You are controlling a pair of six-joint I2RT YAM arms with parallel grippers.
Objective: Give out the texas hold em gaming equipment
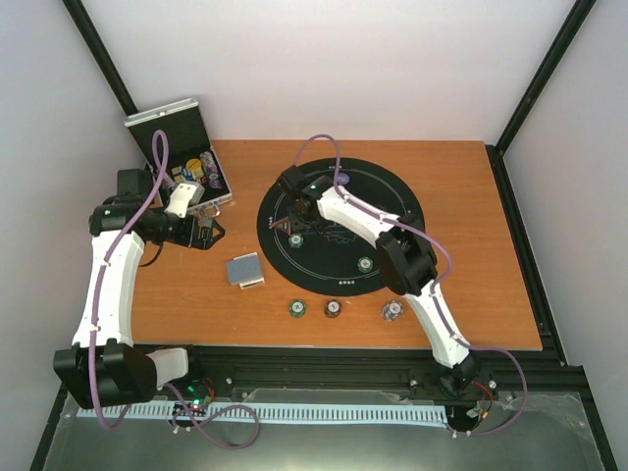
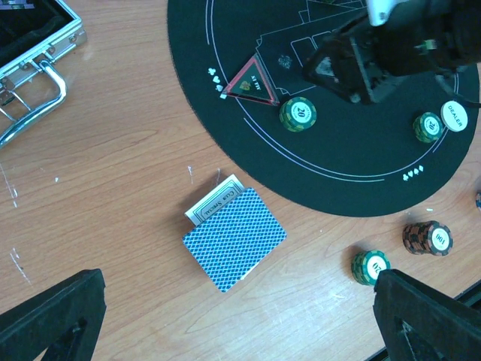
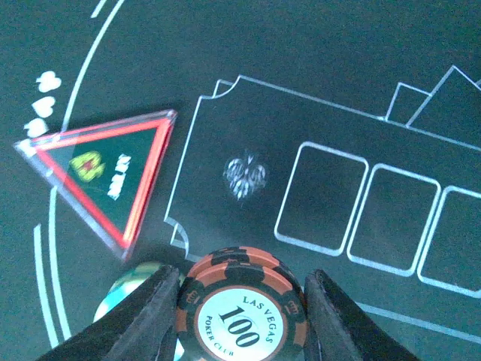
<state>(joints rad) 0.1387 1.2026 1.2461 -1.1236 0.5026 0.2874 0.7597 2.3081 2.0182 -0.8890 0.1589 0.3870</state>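
From above, your left fingers (image 1: 204, 234) are hovering over the brown wooden table (image 1: 471, 245) beside the open silver metal case (image 1: 162, 120); your right fingers (image 1: 292, 226) are reaching over the round black felt mat (image 1: 392, 196).

Left wrist: the left fingers are standing spread wide, holding nothing, the blue-backed deck of playing cards (image 2: 234, 239) lying ahead between them.

Right wrist: the right fingers are clamping a round maroon-and-black "100" poker chip (image 3: 242, 312), a red-rimmed green triangular plaque (image 3: 105, 177) lying ahead to their left.
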